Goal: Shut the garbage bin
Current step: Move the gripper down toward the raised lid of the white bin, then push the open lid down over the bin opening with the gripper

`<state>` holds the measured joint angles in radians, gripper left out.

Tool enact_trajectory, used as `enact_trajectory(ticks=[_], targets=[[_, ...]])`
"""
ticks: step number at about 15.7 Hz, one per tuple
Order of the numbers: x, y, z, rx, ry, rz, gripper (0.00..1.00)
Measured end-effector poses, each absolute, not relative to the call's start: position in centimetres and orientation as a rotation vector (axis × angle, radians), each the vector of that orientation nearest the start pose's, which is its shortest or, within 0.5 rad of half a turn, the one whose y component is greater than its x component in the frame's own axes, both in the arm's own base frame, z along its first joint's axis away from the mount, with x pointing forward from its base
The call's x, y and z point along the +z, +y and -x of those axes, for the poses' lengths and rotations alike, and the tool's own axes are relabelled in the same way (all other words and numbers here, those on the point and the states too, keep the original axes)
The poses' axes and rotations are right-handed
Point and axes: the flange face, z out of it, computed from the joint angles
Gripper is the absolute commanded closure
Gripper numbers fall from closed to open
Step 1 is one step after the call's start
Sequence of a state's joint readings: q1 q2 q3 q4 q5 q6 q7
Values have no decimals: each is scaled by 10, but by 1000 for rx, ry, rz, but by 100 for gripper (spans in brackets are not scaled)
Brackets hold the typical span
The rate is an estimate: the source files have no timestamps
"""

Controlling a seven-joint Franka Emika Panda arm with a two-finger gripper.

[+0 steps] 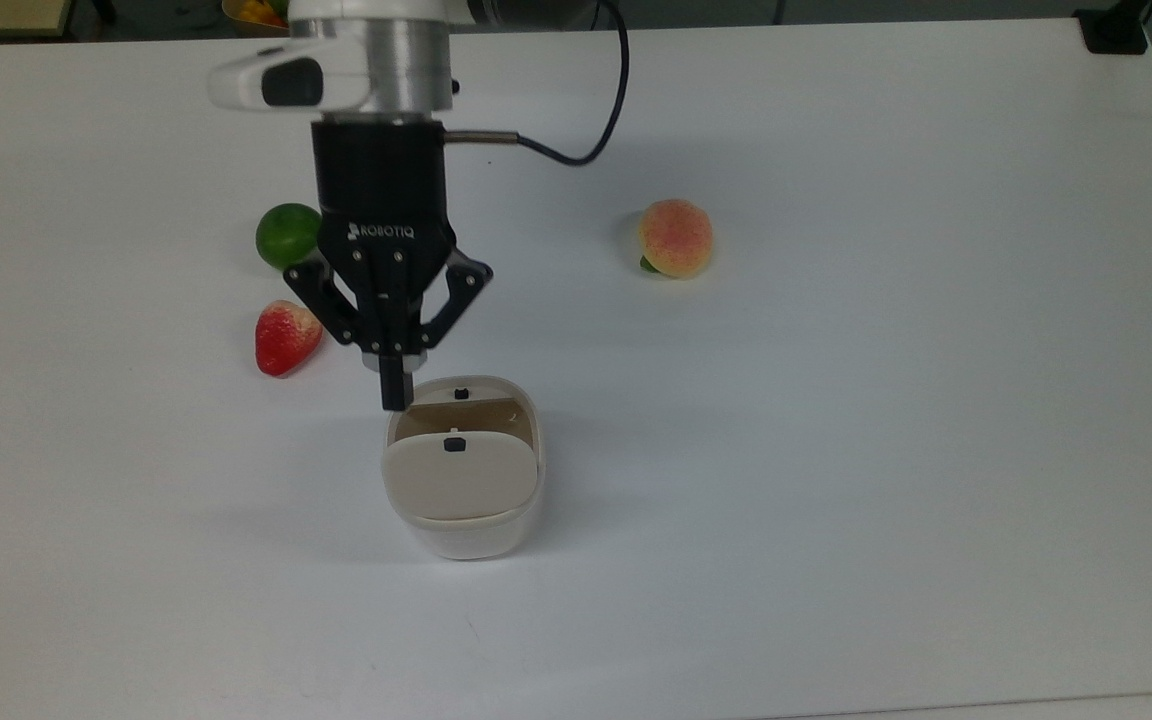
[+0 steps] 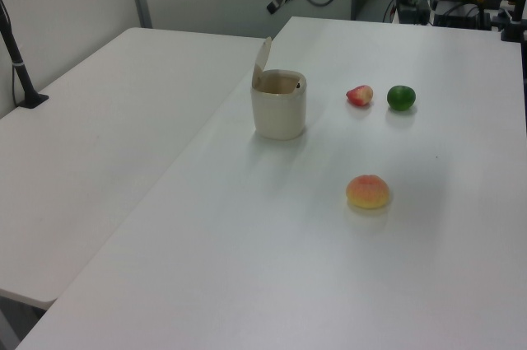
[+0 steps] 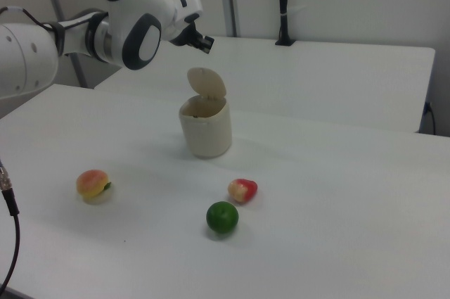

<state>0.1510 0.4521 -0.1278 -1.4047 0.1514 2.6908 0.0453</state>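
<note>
The garbage bin (image 1: 528,412) is a small white tub whose beige lid (image 1: 456,478) stands raised on its hinge, leaving the mouth open. The left view has the bin (image 2: 279,111) with its lid (image 2: 261,62) tilted up at its left side, and the right view has the bin (image 3: 205,130) with the lid (image 3: 208,82) upright behind the opening. My gripper (image 1: 395,396) is shut and holds nothing. In the top view its tip overlaps the bin's upper-left rim. The left view puts the gripper (image 2: 272,7) well above the bin, and in the right view the gripper (image 3: 205,43) hangs just over the lid.
On the white table lie a green lime (image 1: 284,233), a red strawberry (image 1: 284,338) left of the gripper in the top view, and a peach (image 1: 675,238) at the right. A black cable (image 1: 596,130) trails from the wrist. A second table (image 2: 107,119) adjoins.
</note>
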Motion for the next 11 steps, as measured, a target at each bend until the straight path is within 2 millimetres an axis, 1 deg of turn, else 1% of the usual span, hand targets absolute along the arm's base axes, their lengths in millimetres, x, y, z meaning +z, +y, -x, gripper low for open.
enact_trajectory(ticks=[4, 8, 11], targets=[[530, 42, -750, -1270, 113, 2765, 100], [516, 51, -755, -1274, 101, 2757, 100], [505, 53, -757, -1260, 98, 2764, 100]])
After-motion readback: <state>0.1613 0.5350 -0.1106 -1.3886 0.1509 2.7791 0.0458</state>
